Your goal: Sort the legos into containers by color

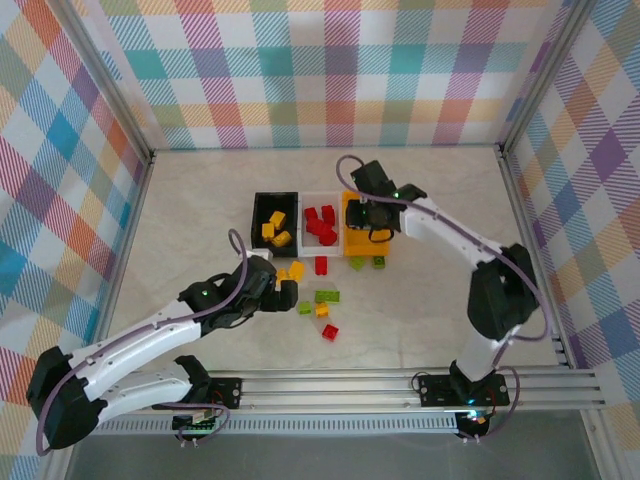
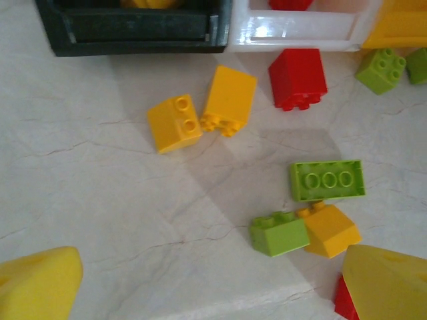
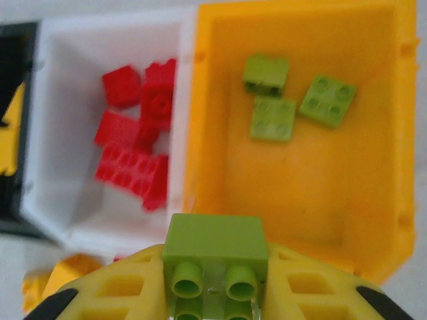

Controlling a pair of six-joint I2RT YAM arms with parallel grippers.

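While lime green brick point(image 3: 215, 247) is clamped between narrowly set jaws of right gripper point(image 3: 213, 283), orange-yellow bin point(image 3: 300, 200) lies just ahead, below; three green bricks point(image 3: 269, 119) inside. Left gripper point(image 2: 213, 293) spread wide, empty, above yellow bricks point(image 2: 175, 123) near black bin point(image 2: 133, 30).

We see a pale marbled table point(image 1: 190, 210) mid-frame, checked cloth walls point(image 1: 300, 70) across the top and sides, and a metal rail point(image 1: 340, 385) along the bottom.
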